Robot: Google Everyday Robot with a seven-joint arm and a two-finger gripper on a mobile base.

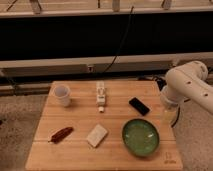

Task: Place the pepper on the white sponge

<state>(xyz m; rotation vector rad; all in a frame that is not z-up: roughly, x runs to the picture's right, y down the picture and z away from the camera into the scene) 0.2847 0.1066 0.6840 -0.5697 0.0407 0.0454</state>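
Observation:
The dark red pepper (61,134) lies on the wooden table (75,155) at the front left, with its pale stem tip pointing left. The white sponge (97,135) lies flat to its right, near the middle front, a short gap away from it. The robot's white arm (186,86) stands at the table's right edge, beside the back right corner. My gripper shows in the camera view, open and hanging down at the end of the arm's rounded links. Nothing is on the sponge.
A white cup (62,95) stands at the back left. A narrow white jointed plastic piece (101,93) lies at the back middle. A black flat object (139,106) lies right of centre. A green bowl (141,137) sits at the front right. A dark wall and cable lie behind.

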